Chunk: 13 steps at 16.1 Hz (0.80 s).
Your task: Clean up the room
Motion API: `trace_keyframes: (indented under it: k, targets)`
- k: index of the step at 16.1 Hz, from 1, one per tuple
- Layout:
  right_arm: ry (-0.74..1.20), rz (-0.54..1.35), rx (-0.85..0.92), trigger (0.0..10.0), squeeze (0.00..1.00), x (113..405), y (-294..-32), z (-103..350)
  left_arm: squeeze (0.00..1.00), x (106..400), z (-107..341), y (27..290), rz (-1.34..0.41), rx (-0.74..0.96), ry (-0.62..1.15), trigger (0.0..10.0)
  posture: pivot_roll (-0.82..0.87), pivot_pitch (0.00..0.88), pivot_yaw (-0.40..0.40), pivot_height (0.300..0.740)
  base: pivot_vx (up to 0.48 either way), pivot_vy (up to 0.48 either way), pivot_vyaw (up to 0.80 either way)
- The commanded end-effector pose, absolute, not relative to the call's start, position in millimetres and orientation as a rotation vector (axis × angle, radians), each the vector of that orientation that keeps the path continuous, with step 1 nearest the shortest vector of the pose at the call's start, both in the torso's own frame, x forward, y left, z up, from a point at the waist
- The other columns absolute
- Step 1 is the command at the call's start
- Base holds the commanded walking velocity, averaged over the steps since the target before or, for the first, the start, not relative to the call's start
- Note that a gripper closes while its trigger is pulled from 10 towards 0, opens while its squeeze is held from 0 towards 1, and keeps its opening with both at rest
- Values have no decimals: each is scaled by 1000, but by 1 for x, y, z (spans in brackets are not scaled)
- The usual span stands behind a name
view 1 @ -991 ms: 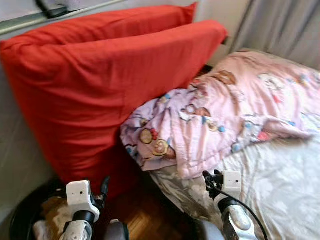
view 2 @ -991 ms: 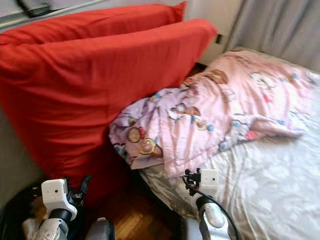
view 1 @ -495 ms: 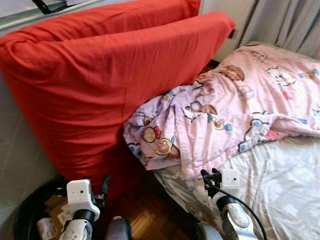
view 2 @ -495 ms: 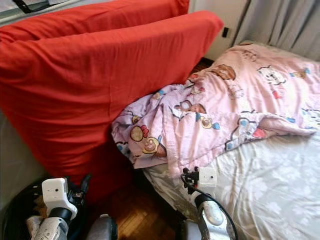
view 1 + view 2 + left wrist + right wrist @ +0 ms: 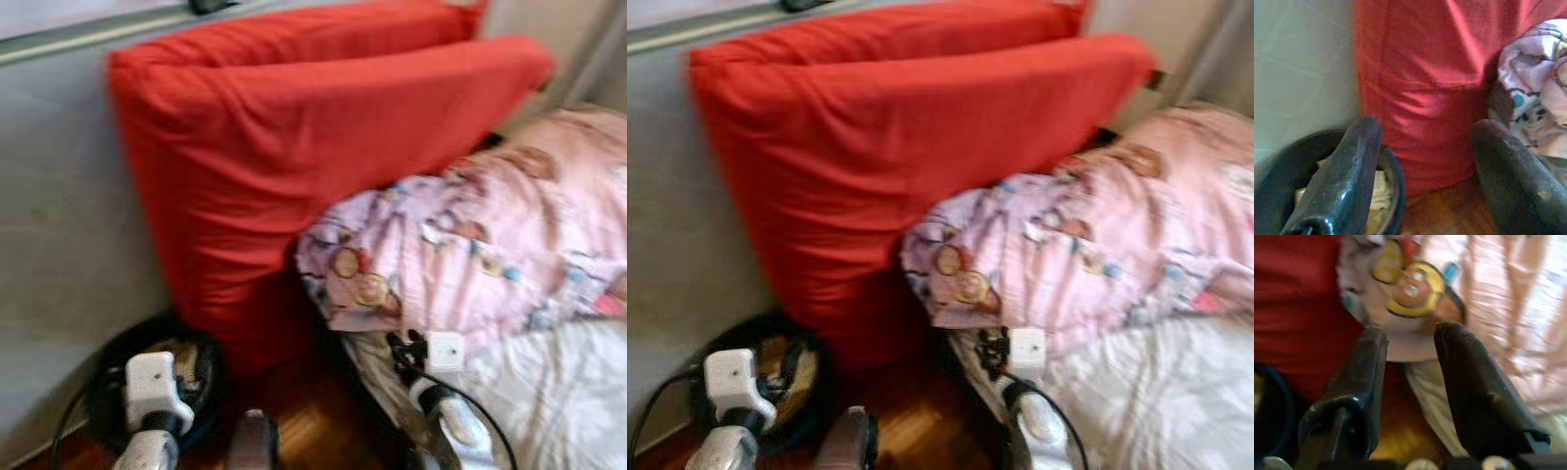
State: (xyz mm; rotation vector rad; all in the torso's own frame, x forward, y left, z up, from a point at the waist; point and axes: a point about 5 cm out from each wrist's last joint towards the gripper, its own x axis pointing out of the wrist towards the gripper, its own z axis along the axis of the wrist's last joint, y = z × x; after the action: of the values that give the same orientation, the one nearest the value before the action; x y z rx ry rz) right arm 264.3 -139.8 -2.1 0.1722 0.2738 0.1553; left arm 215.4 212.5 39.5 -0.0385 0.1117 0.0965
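Bedroom corner, head views motion-blurred. Grey wall on the robot's left; dark wood floor in the narrow strip between wall and bed. Two large red cushions stand on edge, leaning against the wall and reaching down to the floor. Pink cartoon-print quilt lies bunched on the bed, its crumpled end pressed against the lower cushion; pale patterned sheet below it. No legible writing or brand anywhere; the quilt print shows round cartoon faces and other figures. Black round bin sits on the floor at the wall, just beside the cushion's foot, holding pale paper scraps. Left gripper low, over the bin's near rim, fingers spread apart, empty. Right gripper low, at the bed's edge under the quilt end, fingers parted, grasping nothing.
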Motion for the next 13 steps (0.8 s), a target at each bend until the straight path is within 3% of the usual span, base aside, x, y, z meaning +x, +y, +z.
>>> trace_keyframes:
  k: [1,13]
  targets:
    - [307,130,181,10000,0,257,-146,-9,0,216,38,209,83,-54,119,10000,94,104,-27,636,0,0,0]
    - [314,124,165,10000,0,258,-148,-10,0,218,34,204,58,-70,124,10000,90,113,-30,636,0,0,0]
